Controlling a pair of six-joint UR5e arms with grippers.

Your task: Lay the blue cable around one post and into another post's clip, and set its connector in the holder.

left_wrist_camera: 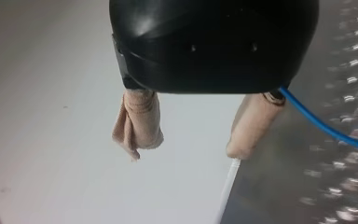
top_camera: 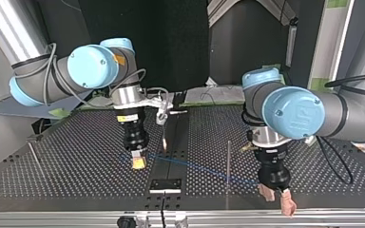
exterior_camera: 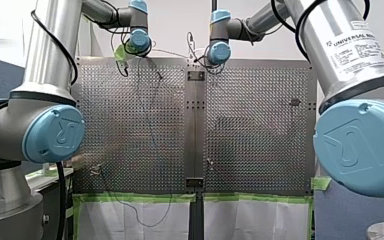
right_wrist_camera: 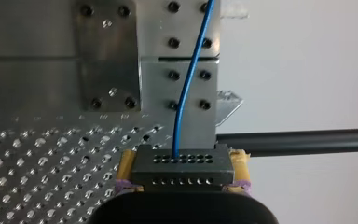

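The tabletop (exterior_camera: 130,125) is perforated sheet metal, dull grey in the front view and dark with a sheen in the top view. Matt green tape (exterior_camera: 140,198) edges it. The arm tubes (exterior_camera: 55,40) are smooth, brushed silver metal, and the joint caps (exterior_camera: 55,132) look like glossy pale-blue plastic. The left claw (left_wrist_camera: 186,150) has a glossy black housing, and its fingers (left_wrist_camera: 140,122) wear beige, wrinkled, cloth-like covers. The right claw (right_wrist_camera: 182,163) has matt yellow pads (right_wrist_camera: 127,163) that look rubbery. The connector (right_wrist_camera: 182,173) is a dark grey, matt block with rows of small holes. The blue cable (right_wrist_camera: 189,88) has a smooth, plastic-looking jacket. The post (top_camera: 228,161) is a thin metal rod.
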